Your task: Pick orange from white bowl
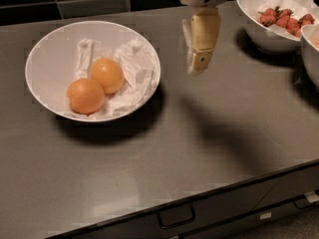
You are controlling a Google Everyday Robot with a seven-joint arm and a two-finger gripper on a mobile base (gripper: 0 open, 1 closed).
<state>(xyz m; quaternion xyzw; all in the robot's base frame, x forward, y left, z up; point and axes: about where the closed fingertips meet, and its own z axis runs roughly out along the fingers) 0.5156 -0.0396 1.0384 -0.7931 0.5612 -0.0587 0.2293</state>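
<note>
The white bowl (47,51) stands on the dark counter at the left, lined with crumpled white paper (135,66). Two round fruits lie in it, touching. The orange (107,75) is the paler, yellower one, nearer the bowl's middle. The deeper, redder-orange fruit (85,96) lies in front and to its left. My gripper (195,66) hangs pointing down above the counter, to the right of the bowl and just outside its rim. It holds nothing.
A white bowl with red fruit (279,19) stands at the back right, and the rim of another bowl (311,49) shows at the right edge. The counter's front edge (199,188) has drawers with handles below it.
</note>
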